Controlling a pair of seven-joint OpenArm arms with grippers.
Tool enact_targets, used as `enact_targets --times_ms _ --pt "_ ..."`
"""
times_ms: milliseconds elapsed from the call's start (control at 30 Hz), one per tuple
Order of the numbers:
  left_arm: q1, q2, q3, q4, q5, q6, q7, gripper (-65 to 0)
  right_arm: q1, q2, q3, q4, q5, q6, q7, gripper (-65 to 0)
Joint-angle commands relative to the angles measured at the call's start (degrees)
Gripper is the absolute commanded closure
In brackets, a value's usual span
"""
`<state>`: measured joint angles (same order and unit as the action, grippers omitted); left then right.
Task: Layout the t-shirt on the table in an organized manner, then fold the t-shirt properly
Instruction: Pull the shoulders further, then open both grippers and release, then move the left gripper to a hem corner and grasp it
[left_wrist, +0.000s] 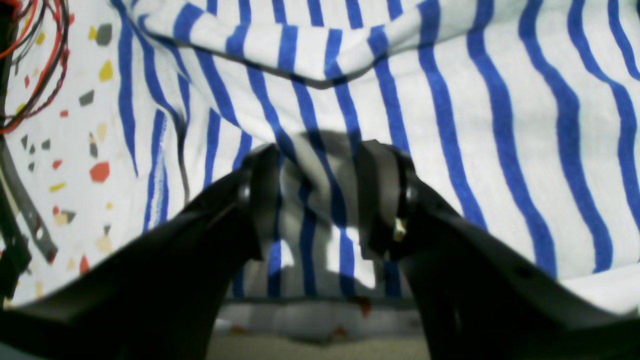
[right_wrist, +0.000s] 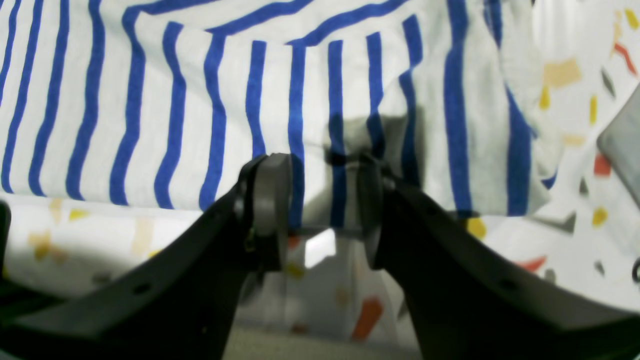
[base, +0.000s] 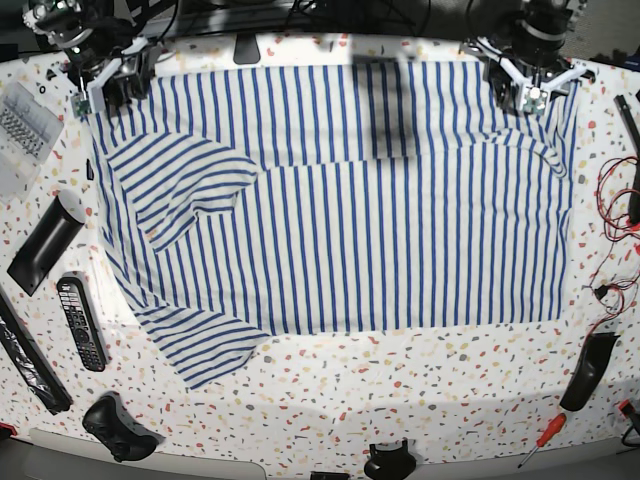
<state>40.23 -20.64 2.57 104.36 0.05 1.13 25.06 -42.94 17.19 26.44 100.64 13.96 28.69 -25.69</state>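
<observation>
On my left wrist camera, the left gripper (left_wrist: 320, 200) has a bunched fold of the t-shirt (left_wrist: 450, 115) between its two dark fingers (left_wrist: 260, 200); the jaws stand partly apart, pinching that hump of striped cloth. The shirt fills the view ahead of and under the gripper, with speckled table (left_wrist: 75, 150) and red and black wires (left_wrist: 45, 55) off to the left.

On my right wrist camera, the right gripper (right_wrist: 320, 210) straddles the shirt's edge (right_wrist: 325, 165), and a small tuck of cloth sits between the fingers (right_wrist: 270, 195). I take it as gripping the hem, though the contact is partly shadowed. Bare table (right_wrist: 100, 235) lies below the edge.

From the base camera I count one t-shirt (base: 380, 230), spread wide with its long axis running left to right and the stripes running front to back. Its far edge lies along the table's far side. Both grippers, the right (base: 110, 80) and the left (base: 530, 85), sit at its two far corners. One sleeve (base: 190, 340) juts out toward the near left. I count one remote control (base: 80, 322), one game controller (base: 120, 430) and one screwdriver (base: 543, 437) on the table (base: 420, 390).
</observation>
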Motion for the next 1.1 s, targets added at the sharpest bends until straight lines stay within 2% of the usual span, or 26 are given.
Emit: enact_targets --times_ms 0,133,267,467,900,1067 --pt "1.36 -0.31 0.04 0.81 0.15 -0.22 2.4 -23.9 -1.14 0.72 0.57 1.31 0.2 0.04 -0.76 -22.3" --pt "1.97 -0.31 0.04 2.86 0.61 -0.22 1.86 -23.9 -3.32 0.42 0.61 3.15 0.17 0.02 -1.51 -22.3" --pt "1.68 -0.31 0.04 4.63 3.74 0.07 1.33 -23.9 -3.48 0.42 0.61 3.63 0.0 0.0 -1.95 -22.3" --pt "1.7 -0.33 0.04 5.14 4.94 2.99 2.38 -23.9 -4.24 0.42 0.61 4.09 0.0 0.0 -3.04 -22.3" --pt "1.68 -0.33 0.04 6.51 6.47 3.65 3.63 -23.9 -4.37 0.44 2.38 8.28 0.02 -0.33 -2.58 -22.3" --pt "1.49 -0.33 0.04 10.82 11.13 3.63 3.63 -23.9 -2.64 0.44 2.8 11.76 0.2 -1.33 -2.51 -22.3"
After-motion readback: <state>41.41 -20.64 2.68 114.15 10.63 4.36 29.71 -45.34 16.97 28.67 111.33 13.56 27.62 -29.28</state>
